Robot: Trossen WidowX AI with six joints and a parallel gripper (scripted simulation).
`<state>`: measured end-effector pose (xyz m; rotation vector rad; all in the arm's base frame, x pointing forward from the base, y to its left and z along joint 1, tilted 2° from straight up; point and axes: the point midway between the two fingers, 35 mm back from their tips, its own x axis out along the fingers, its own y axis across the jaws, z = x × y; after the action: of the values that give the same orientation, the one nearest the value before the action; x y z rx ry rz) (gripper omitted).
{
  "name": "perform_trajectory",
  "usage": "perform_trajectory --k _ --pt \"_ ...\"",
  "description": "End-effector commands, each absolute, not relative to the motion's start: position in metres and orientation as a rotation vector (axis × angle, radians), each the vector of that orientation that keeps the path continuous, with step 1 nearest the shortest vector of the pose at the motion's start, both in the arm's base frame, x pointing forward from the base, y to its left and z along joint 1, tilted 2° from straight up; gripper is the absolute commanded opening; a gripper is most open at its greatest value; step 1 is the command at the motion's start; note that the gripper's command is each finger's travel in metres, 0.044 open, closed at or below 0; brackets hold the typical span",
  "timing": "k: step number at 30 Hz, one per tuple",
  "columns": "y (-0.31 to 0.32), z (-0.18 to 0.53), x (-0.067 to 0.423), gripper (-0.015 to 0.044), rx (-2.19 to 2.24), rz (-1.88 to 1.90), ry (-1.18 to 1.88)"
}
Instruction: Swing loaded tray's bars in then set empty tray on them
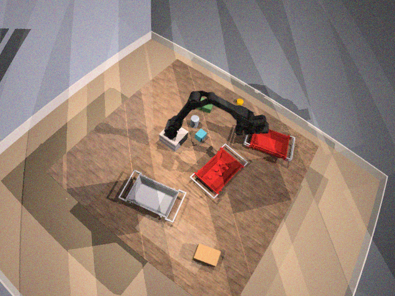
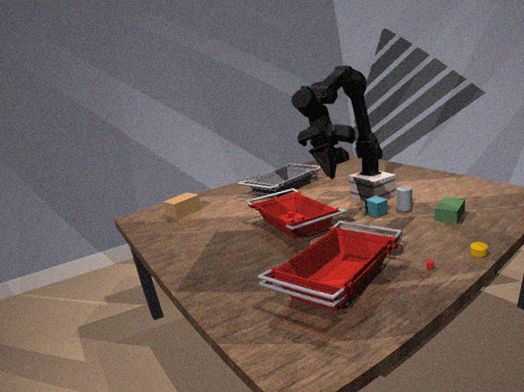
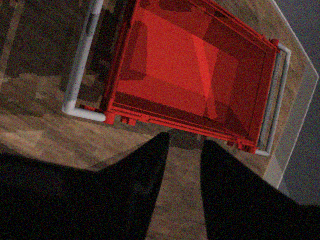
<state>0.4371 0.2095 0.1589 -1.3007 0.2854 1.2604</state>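
The loaded red tray [image 1: 211,182] [image 2: 273,216] stands mid-table with small red blocks [image 1: 220,167] [image 2: 295,217] inside. Its two wire bars [image 1: 235,154] [image 2: 316,219] are swung out over its ends. The empty red tray [image 1: 271,143] [image 2: 333,264] [image 3: 190,65] lies beside it, its bars also out at the ends. My gripper [image 1: 239,131] [image 2: 331,173] [image 3: 185,145] hangs well above the table, pointing down just outside one long side of the empty tray. Its fingers stand close together with nothing between them.
A grey tray [image 1: 151,195] [image 2: 280,176] lies farther off. A teal cube [image 1: 200,135] [image 2: 376,205], grey cylinder [image 1: 194,121] [image 2: 404,198], green block [image 1: 206,108] [image 2: 449,209], yellow disc [image 1: 239,101] [image 2: 478,249], small red cube [image 2: 429,264] and tan box [image 1: 207,254] [image 2: 181,204] sit around.
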Motion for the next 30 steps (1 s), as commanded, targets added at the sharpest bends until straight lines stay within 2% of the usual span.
perform_trajectory --k 1,9,23,30 --pt "0.169 0.090 0.427 0.0082 -1.790 1.609 0.314" --pt "0.130 0.052 0.406 0.0082 -2.100 2.098 0.182" --pt "0.130 0.050 0.406 0.0082 -2.103 2.107 0.179" --pt "0.131 0.024 0.407 0.0082 -2.103 2.107 0.179"
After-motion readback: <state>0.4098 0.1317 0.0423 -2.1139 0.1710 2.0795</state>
